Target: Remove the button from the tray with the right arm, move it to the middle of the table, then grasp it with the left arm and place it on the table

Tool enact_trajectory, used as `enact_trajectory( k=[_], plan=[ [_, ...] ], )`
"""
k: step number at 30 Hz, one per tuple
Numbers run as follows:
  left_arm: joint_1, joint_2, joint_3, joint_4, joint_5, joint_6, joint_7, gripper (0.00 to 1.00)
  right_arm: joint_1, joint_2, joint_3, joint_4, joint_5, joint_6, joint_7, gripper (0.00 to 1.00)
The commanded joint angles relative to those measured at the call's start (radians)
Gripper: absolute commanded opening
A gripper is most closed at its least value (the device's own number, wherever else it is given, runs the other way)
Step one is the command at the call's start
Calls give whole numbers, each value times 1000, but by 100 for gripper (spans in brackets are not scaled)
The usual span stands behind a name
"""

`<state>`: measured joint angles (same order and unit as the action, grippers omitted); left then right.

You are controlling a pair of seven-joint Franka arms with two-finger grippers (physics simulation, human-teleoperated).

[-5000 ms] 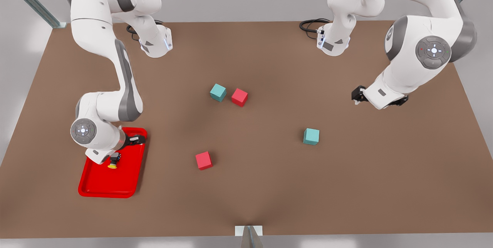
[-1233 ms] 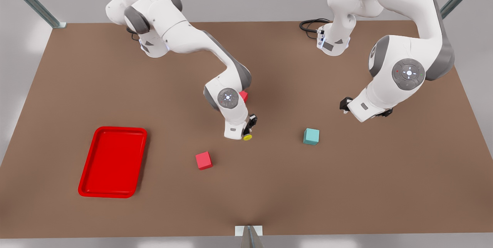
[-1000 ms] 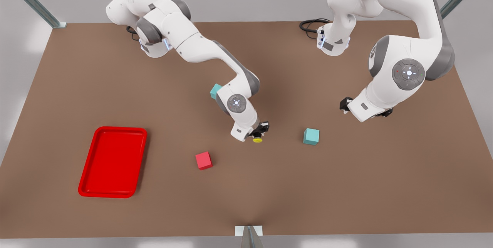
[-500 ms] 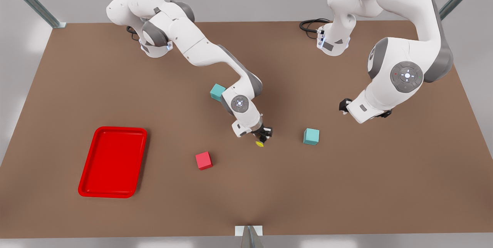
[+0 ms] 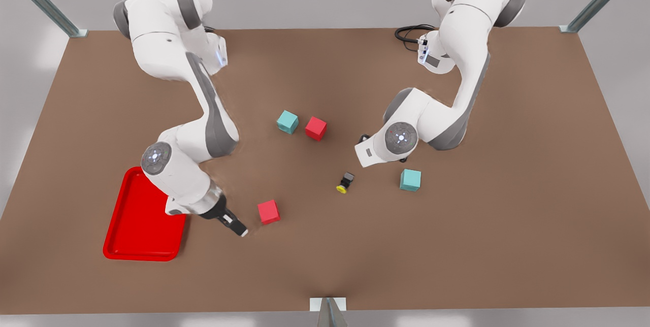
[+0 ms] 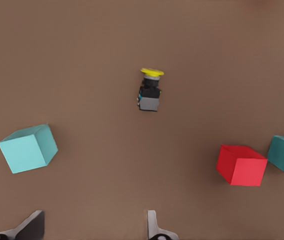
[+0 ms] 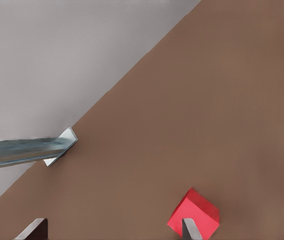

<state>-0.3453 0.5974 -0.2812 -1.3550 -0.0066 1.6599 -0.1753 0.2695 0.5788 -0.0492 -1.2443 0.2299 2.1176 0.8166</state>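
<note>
Left gripper [image 6: 89,227], jaws wide and empty, hovers near the button [image 5: 345,183], which lies tipped mid-bench [image 5: 457,246] at its 12 o'clock. I'd move over the button, then drop straight down, squeezing the black body. Right gripper [image 5: 234,226], spread empty, waits beside the tray [image 5: 127,246].

The button [image 5: 345,183] lies mid-table [image 5: 457,246], between two cubes [image 5: 268,211] [image 5: 410,180], well apart from the tray [image 5: 122,246].
</note>
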Motion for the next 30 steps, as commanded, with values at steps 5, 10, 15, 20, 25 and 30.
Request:
enact_trajectory(
  k=[5,10,15,20,25,30],
  plan=[
    [2,197,-55,-1,39,503,-285,100,-99,-322,23,-190,-242,-508,-800,100],
    [-32,272,-50,-1,168,610,-93,100,-131,-349,15,-106,-264,-567,-769,100],
    [-34,275,-50,-93,280,681,88,100,-184,-349,17,-101,-250,-567,-769,100],
    [-55,283,-50,-98,283,675,77,100,-187,-349,17,-84,-248,-567,-769,100],
    [-50,303,-47,-98,283,675,86,100,-187,-349,17,-84,-248,-567,-769,100],
    [-43,302,-32,-98,283,661,111,100,-187,-349,17,-84,-254,-567,-769,100]
  ],
)
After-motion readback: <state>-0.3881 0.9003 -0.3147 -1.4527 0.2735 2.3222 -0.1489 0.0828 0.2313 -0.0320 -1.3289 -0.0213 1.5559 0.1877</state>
